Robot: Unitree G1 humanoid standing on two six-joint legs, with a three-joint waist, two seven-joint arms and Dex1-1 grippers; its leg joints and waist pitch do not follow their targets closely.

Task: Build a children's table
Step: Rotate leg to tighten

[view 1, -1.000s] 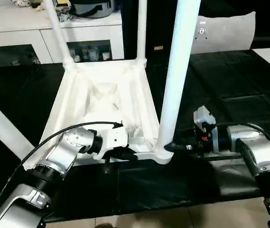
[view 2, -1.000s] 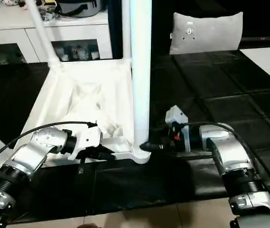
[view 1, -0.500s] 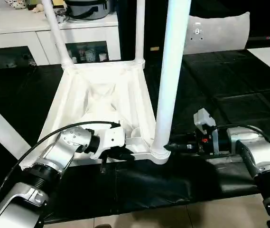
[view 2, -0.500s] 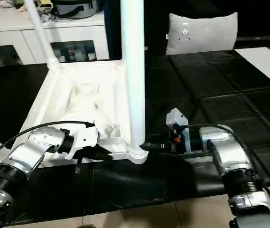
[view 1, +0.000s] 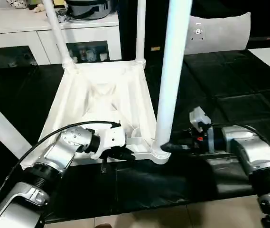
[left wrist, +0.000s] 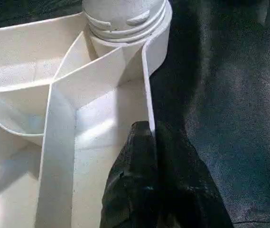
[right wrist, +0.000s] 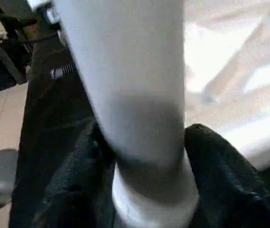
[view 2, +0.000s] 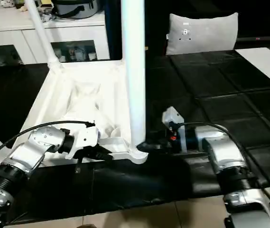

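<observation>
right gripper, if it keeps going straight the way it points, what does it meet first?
The near-right leg. The right gripper already straddles its base, one finger each side. Beyond it lies the table top, then probably the left gripper; depth is unclear.

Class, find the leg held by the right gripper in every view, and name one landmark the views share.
Left eye: leg, right of centre.
Right eye: leg, centre.
Left wrist: its threaded base, top.
Right wrist: leg, between the fingers.
Landmark: corner socket.
</observation>
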